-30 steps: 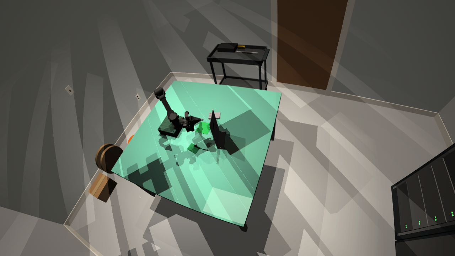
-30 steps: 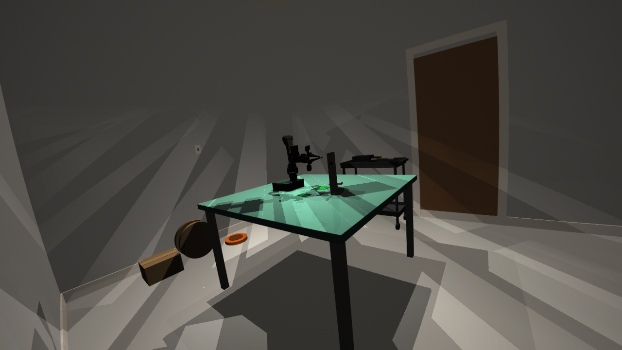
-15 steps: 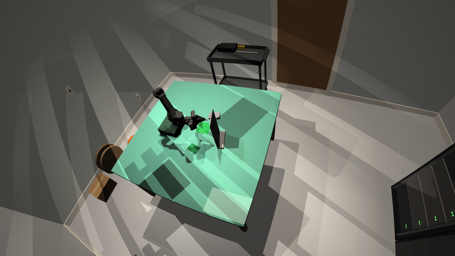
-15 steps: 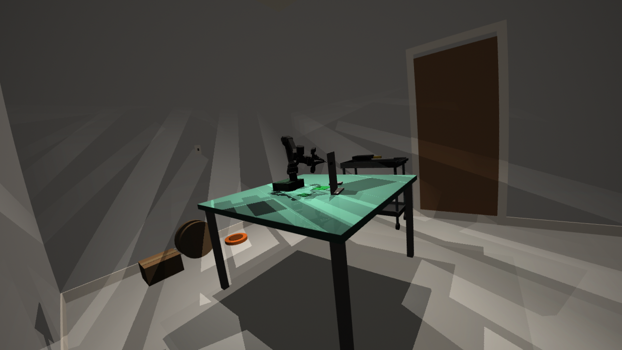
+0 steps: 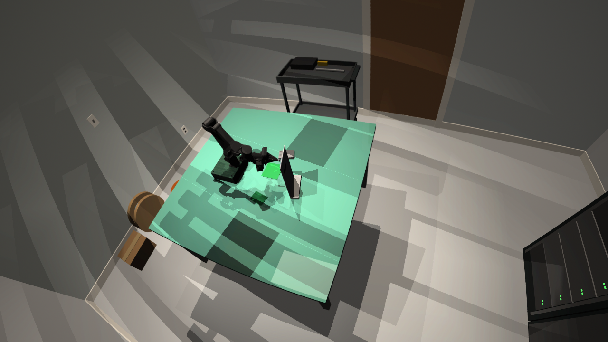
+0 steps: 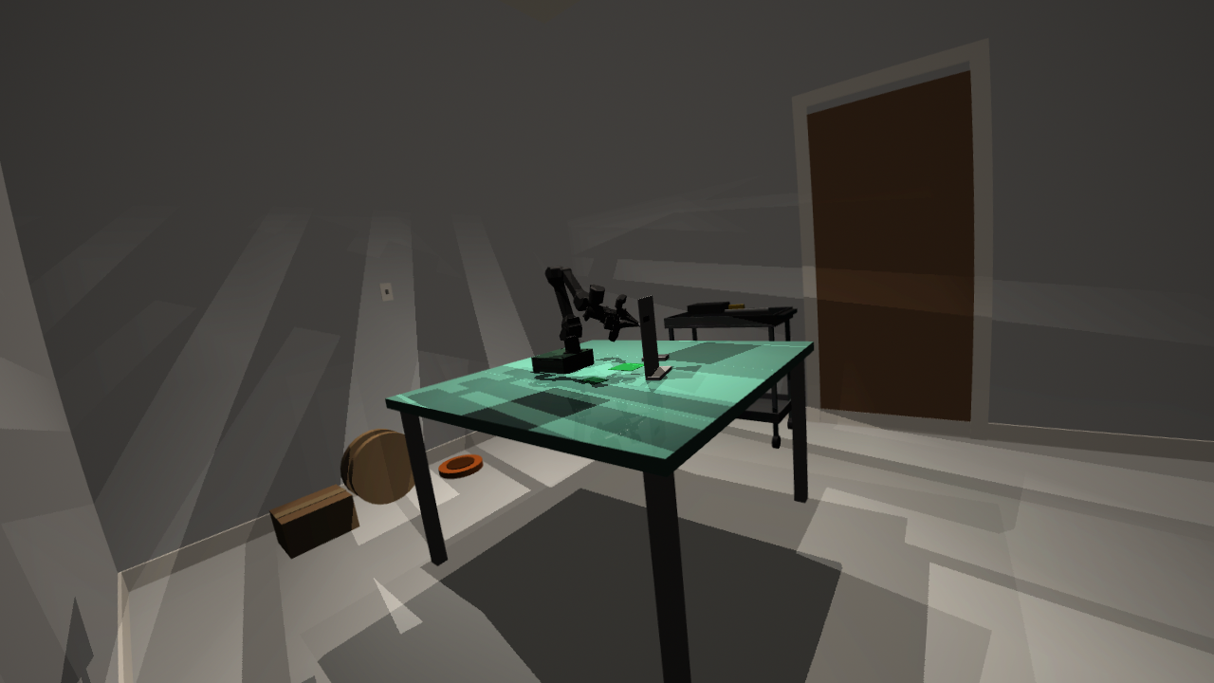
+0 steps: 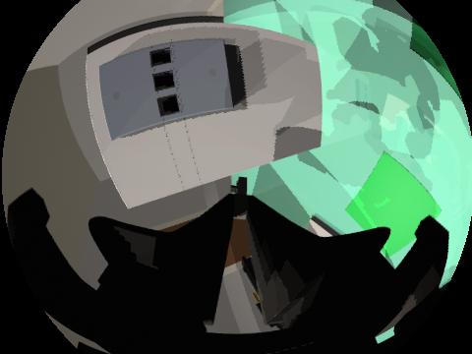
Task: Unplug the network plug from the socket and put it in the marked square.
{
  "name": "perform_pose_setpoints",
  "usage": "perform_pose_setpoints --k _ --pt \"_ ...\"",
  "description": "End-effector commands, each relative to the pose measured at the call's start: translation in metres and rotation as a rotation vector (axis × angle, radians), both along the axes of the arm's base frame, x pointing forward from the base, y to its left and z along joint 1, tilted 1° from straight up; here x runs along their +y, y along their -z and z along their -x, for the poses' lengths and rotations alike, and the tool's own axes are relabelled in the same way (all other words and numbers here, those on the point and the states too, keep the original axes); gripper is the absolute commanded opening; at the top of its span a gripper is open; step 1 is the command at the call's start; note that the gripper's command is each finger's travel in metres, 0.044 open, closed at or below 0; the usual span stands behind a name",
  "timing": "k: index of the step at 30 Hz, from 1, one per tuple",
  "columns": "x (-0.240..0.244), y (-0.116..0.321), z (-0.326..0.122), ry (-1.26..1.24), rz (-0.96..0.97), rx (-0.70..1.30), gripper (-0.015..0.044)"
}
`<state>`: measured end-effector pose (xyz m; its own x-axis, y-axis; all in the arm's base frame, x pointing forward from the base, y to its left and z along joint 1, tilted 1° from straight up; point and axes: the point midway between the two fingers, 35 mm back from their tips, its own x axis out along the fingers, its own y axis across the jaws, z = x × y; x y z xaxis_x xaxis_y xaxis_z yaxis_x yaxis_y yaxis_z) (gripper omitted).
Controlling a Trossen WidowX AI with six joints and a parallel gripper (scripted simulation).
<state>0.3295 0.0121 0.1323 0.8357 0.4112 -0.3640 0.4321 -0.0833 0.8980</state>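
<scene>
My gripper (image 5: 277, 159) (image 6: 635, 323) (image 7: 240, 200) is shut on the small dark plug (image 7: 242, 185), which sticks out beyond the fingertips in the wrist view. The plug's tab is too small to make out. The upright panel (image 5: 286, 175) (image 6: 648, 338) (image 7: 147, 164) stands close in front of the fingertips. Its grey socket block (image 7: 128, 93) shows three dark openings with no plug in them. The plug is outside them, near the panel's edge in the wrist view; I cannot tell whether it touches the panel. A bright green square (image 5: 271, 171) (image 6: 626, 366) (image 7: 398, 202) lies on the table between the arm's base and the panel.
A darker green square (image 5: 258, 197) also lies on the green table (image 5: 314, 225) (image 6: 695, 407). Pale feet (image 5: 296, 186) (image 6: 660, 372) hold up the panel. The arm's base (image 5: 229, 169) (image 6: 561, 360) stands to the left of the bright square. A black cart (image 5: 316, 80) stands behind the table.
</scene>
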Motion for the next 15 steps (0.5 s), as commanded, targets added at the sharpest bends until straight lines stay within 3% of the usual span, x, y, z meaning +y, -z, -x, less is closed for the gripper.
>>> perform_pose_setpoints --k 1,15 --pt "0.009 0.012 0.005 0.016 0.018 0.063 0.0" --pt "0.032 0.047 0.031 0.045 0.13 0.251 0.0"
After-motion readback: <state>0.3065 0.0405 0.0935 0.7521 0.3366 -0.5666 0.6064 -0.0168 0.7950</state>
